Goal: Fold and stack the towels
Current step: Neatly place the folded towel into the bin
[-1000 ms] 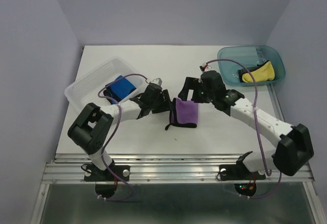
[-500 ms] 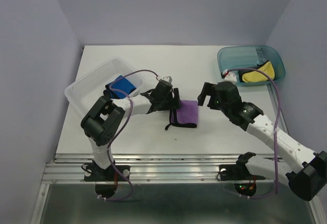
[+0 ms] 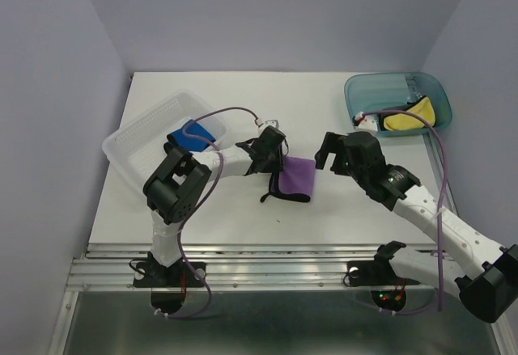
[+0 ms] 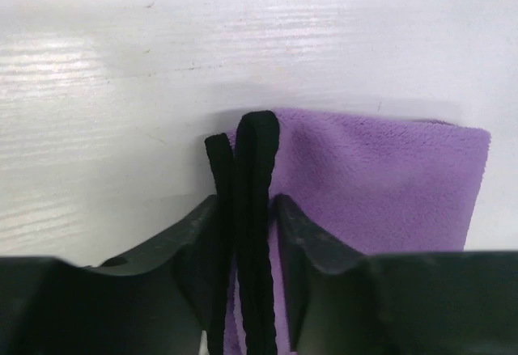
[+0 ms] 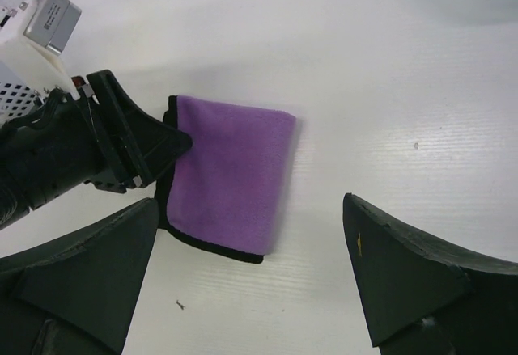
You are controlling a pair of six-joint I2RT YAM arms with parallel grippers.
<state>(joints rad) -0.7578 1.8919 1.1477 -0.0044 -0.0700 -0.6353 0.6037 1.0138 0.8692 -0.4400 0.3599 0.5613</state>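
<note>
Found purple towel (image 3: 296, 179) folded and lying flat at mid-desk, a little toward the near edge. Logged left gripper (image 4: 247, 203) closing on its black-edged left hem.

Compared with a second ago: noted right gripper (image 3: 327, 151) gone from the towel's far side and pulled back toward the right edge. Now spread wide, holding nothing, clear of the cloth. Judged fold complete; expect transfer to the stack next.

Checked clear tray (image 3: 133, 133) at the left edge: one folded blue towel (image 3: 193, 135) inside. Checked teal tub (image 3: 380, 85) at the far right corner: one crumpled yellow towel (image 3: 411, 116), not yet folded.
</note>
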